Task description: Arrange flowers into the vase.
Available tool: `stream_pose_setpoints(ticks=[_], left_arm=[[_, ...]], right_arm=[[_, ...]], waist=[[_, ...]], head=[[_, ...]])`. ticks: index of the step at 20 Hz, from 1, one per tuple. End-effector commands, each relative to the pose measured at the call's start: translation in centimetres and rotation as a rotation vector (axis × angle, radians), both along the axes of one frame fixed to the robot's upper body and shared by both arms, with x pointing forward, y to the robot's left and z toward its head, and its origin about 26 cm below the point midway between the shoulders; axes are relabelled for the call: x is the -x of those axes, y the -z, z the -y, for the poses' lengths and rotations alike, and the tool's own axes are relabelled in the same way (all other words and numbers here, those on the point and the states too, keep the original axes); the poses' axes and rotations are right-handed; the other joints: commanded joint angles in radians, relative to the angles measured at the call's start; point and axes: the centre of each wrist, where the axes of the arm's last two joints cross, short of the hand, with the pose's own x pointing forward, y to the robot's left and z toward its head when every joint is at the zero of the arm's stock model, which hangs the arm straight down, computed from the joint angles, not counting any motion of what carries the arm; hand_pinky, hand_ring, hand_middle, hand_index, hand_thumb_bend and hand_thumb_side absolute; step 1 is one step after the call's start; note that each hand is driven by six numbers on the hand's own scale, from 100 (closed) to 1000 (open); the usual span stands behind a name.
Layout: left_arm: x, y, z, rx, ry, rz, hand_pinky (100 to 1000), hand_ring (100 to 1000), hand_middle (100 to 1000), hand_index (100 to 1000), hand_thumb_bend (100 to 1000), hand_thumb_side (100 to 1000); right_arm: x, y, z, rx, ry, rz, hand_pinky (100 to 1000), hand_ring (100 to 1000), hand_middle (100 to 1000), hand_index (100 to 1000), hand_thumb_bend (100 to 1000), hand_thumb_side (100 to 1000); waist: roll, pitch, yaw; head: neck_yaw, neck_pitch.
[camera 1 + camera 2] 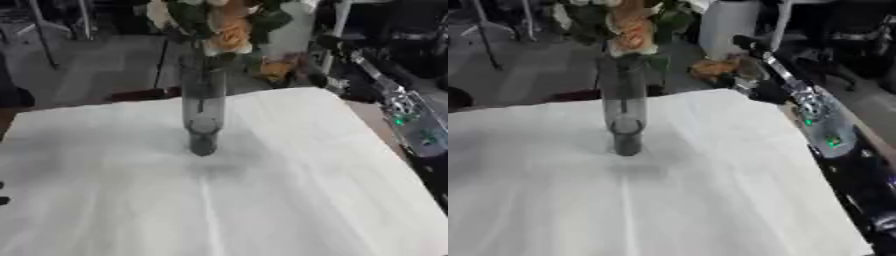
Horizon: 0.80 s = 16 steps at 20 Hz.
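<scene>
A tall clear glass vase (pixel 202 112) stands upright on the white cloth, at the middle of the table's far half. It holds orange and white flowers (pixel 229 27) with green leaves that rise past the top edge. My right arm (pixel 820 117) runs along the table's right side to the far right corner. Its dark hand (pixel 756 89) is there, off the cloth and well right of the vase. An orange thing (pixel 713 67) shows beyond the hand; whether they touch is unclear. Two dark tips (pixel 3 200) of my left hand show at the left edge.
The white cloth (pixel 262 200) covers the table, with its brown edge (pixel 140 94) showing at the back. Beyond it are a grey floor, stands and a pale bin (pixel 730 22).
</scene>
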Motion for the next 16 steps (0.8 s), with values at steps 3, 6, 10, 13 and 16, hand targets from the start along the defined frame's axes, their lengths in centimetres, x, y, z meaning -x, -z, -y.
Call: stream_pose_setpoints(ticks=[3,6,10,13,16], left_arm=[[-0.1,-1.8,-0.8,-0.042,-0.027,0.059,574,665,586,657,657,805],[-0.2,-2.3,-0.8,-0.057,-0.032,0.075,577,706,633,694,665,803],[-0.3,-2.7,-1.1,-0.076,-0.046,0.087,579,718,652,705,679,807],[-0.4,-2.9,-1.3,-0.083,-0.061,0.092,581,716,652,704,693,809],[-0.3,-2.9,-1.6,-0.084,-0.076,0.090,582,719,655,699,710,809]], right_arm=[[3.0,-1.6,0.6,-0.055,-0.014,0.066,1000,993,924,1000,677,744],[4.8,-0.6,0.5,-0.110,0.001,0.068,975,975,909,1000,609,747],[7.3,0.6,0.6,-0.178,0.048,0.068,955,958,900,1000,532,763],[8.4,0.9,0.5,-0.219,0.074,0.070,934,942,893,1000,500,759],[8.9,1.4,0.4,-0.259,0.089,0.066,921,929,886,1000,484,756]], waist=[[-0.002,0.010,-0.014],[0.002,0.014,-0.027],[0.008,0.013,-0.030],[0.012,0.006,-0.026],[0.016,0.002,-0.021]], head=[[0.033,-0.015],[0.041,-0.015],[0.043,-0.011],[0.053,0.000],[0.056,0.011]])
